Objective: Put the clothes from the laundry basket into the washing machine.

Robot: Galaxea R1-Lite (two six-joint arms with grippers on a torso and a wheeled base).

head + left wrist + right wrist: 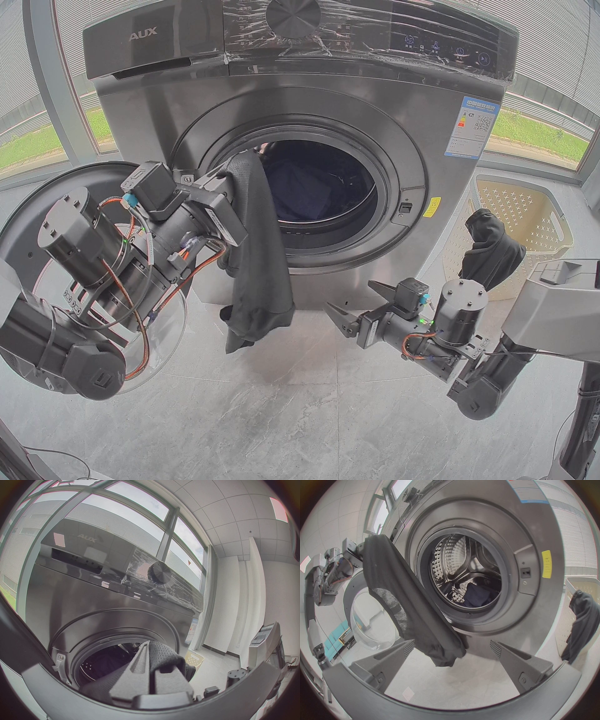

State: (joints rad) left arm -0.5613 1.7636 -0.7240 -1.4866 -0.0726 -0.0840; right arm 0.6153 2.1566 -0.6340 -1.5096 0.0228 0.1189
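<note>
Currently: load is partway in, by my reading.

- The washing machine (300, 94) stands with its round door (373, 617) swung open to the robot's left and the drum mouth exposed.
- The laundry basket (537, 212), pale and perforated, sits on the floor by the machine's right front corner. Most of its inside is hidden, so I cannot tell whether more lies in it.
- The held garment (259, 269) hangs at the left edge of the drum mouth, outside the drum. It is dark grey to black, thin and limp, with a mesh-textured patch. It falls in one long fold from the upper left of the door ring to below the ring's lower edge.
- A second dark garment (494, 250) is draped over the basket's near rim, not yet picked up.
- Dark blue clothes (476, 594) lie at the bottom of the drum: at least one item done.
- The left gripper (153, 664) is raised at the drum mouth's left edge, fingers pressed together on the top of the held garment.
- The right gripper (350, 295) is low in front of the machine, fingers spread apart and empty.

Left to do: get the held piece fully into the drum, then fetch the one on the rim.
</note>
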